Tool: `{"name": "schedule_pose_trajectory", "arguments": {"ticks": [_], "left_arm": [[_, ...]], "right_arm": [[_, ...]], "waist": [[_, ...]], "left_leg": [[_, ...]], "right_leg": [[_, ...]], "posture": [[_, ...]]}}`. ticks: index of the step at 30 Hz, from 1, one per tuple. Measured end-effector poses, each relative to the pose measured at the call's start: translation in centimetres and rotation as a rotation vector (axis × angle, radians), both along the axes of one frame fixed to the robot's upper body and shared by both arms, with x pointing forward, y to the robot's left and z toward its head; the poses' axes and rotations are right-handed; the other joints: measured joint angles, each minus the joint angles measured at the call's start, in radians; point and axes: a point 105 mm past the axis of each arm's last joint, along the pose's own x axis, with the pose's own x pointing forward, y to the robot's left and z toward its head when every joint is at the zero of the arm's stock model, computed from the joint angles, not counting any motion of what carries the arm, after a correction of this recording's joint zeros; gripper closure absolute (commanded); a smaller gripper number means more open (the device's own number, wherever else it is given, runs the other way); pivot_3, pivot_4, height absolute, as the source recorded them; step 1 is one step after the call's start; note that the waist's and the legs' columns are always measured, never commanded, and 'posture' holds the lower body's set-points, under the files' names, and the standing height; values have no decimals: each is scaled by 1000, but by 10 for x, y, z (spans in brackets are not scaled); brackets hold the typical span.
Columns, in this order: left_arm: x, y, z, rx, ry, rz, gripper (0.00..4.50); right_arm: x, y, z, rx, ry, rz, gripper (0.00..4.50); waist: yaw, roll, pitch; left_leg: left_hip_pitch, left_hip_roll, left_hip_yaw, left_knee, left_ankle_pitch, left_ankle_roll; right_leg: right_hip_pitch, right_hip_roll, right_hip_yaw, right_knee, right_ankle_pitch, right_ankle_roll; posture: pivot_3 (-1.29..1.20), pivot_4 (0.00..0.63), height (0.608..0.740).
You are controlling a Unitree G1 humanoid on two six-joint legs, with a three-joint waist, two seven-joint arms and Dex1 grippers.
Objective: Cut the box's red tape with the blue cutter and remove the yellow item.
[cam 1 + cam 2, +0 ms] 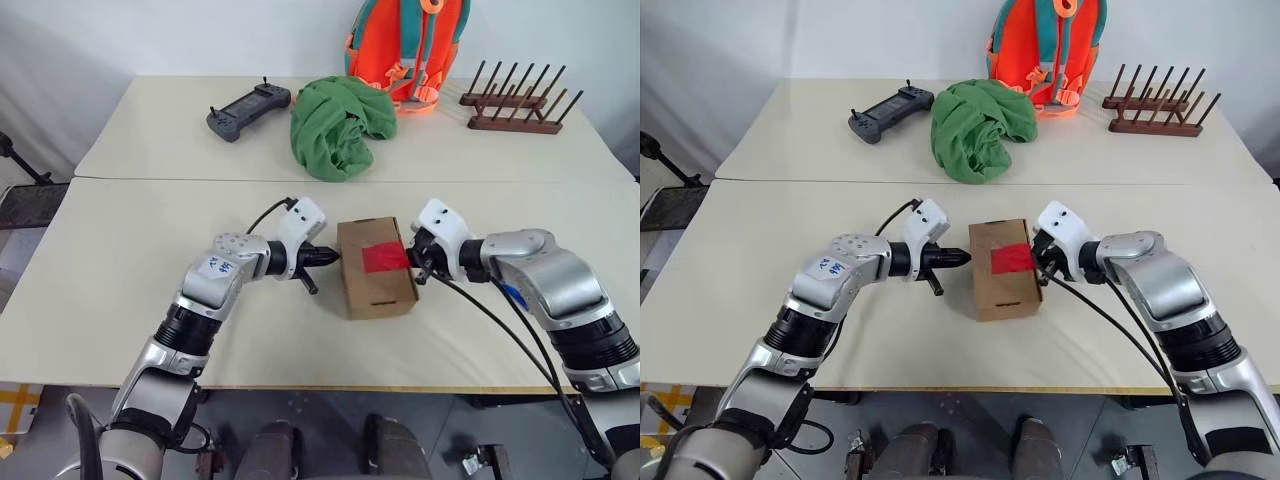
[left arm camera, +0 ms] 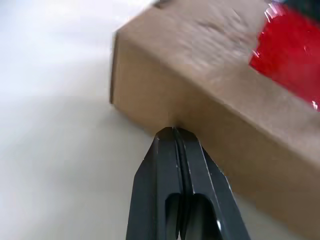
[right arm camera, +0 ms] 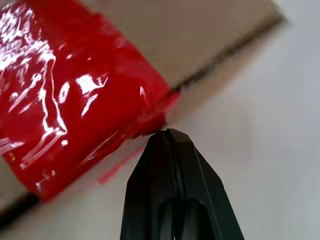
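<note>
Both arms reach in at the box (image 1: 375, 270), which lies between them with its long side running away from the robot: the left gripper (image 1: 328, 257), pinched shut on nothing, touches one side, the right gripper (image 1: 420, 265), also shut and empty, pokes the red tape (image 1: 384, 257) on the other side, flaps closed.

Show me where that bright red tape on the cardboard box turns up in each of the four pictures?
Left eye view: red tape centre, on the box.
Right eye view: centre.
Left wrist view: upper right corner.
Right wrist view: upper left, large.
Shared landmark: the box's brown top.
</note>
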Motion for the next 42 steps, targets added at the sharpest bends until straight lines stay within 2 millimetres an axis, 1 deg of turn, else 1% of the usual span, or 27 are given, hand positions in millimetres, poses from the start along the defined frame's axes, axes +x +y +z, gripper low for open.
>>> {"name": "schedule_pose_trajectory", "arguments": {"ticks": [8,12,14,16,18,20,22,24,26,28,29,30,32,34,35,37,38,42], "left_arm": [[1,9,2,18,-3,4,4500],[-7,13,-1,70,4,-42,4500],[-8,17,-4,78,12,-38,4500],[-7,24,-4,89,13,-25,4500],[-5,31,2,72,10,-11,4500],[-3,35,12,37,-2,0,4500],[0,32,29,-6,-30,-9,4500],[1,27,47,-45,-66,-25,4500],[2,17,57,-68,-84,-51,4500],[-2,4,60,-80,-90,-98,4500],[-3,0,58,-79,-88,-114,4500],[-3,-3,55,-76,-78,-126,4500],[-3,-12,43,-54,-57,-151,4500],[-5,-25,32,-31,-44,-188,4500],[-7,-31,28,-19,-45,-209,4500],[-8,-36,20,20,-61,-229,4500],[-8,-36,20,29,-73,-235,4500],[-8,-38,18,53,-105,-257,4500]], "right_arm": [[-3,10,-6,3,-6,-24,4486],[2,8,-4,-16,-44,-70,4486],[5,4,2,-34,-76,-99,4486],[6,-7,11,-52,-109,-135,4486],[6,-21,23,-61,-133,-179,4486],[7,-33,35,-54,-176,-221,4122],[6,-40,44,-46,-198,-250,3553],[4,-37,50,-21,-194,-249,2854],[4,-22,60,61,-195,-233,2133],[3,-6,68,122,-200,-205,1431],[3,-1,70,148,-198,-200,1082],[3,4,71,169,-194,-201,796],[5,11,69,195,-190,-209,87],[6,20,64,204,-180,-200,13],[6,21,59,195,-171,-202,13],[6,14,43,168,-139,-242,13],[5,10,38,177,-129,-254,13],[5,2,37,154,-158,-261,13]], "waist": [[-2,0,0],[-3,0,0],[-2,0,0],[0,0,0],[0,0,0],[-1,0,0],[0,0,0],[-1,0,0],[-3,0,0],[-5,0,0],[-5,0,0],[-5,0,0],[-3,0,0],[0,-1,0],[2,-1,0],[2,-1,0],[0,0,0],[2,0,0]], "left_leg": [[0,0,0,0,0,0],[0,0,0,0,0,0],[0,0,0,0,0,0],[0,0,0,0,0,0],[0,0,0,0,0,0],[0,0,0,0,0,-1],[0,0,0,0,0,-1],[0,0,0,0,0,-1],[0,0,0,0,0,-1],[1,0,1,0,0,-1],[1,0,1,0,0,-1],[1,0,2,0,0,-1],[1,0,3,0,0,-1],[0,0,5,0,0,-1],[-1,-1,4,0,0,-1],[-1,-1,4,-1,0,-1],[-1,-1,4,-1,0,-1],[1,-1,3,0,0,-1]], "right_leg": [[0,0,0,1,0,0],[0,0,0,1,0,0],[0,0,0,1,0,0],[0,0,0,1,0,0],[0,0,-1,1,0,0],[0,0,-1,1,0,0],[0,0,-1,1,0,0],[0,0,-1,1,0,0],[0,0,-1,1,0,0],[0,0,-1,3,0,0],[0,0,-1,3,0,0],[0,0,-1,3,0,0],[0,0,-2,3,0,0],[0,0,-2,3,0,0],[0,0,-2,3,0,0],[0,0,-2,3,0,1],[0,0,-2,3,0,1],[2,0,-3,3,0,1]], "posture": [[0,150,740],[0,150,740],[0,150,740],[0,150,740],[0,150,740],[0,150,740],[0,150,740],[0,150,740],[0,150,740],[0,150,740],[0,150,740],[0,150,740],[0,150,740],[0,150,740],[0,150,740],[0,150,740],[0,150,740],[0,150,740]]}}
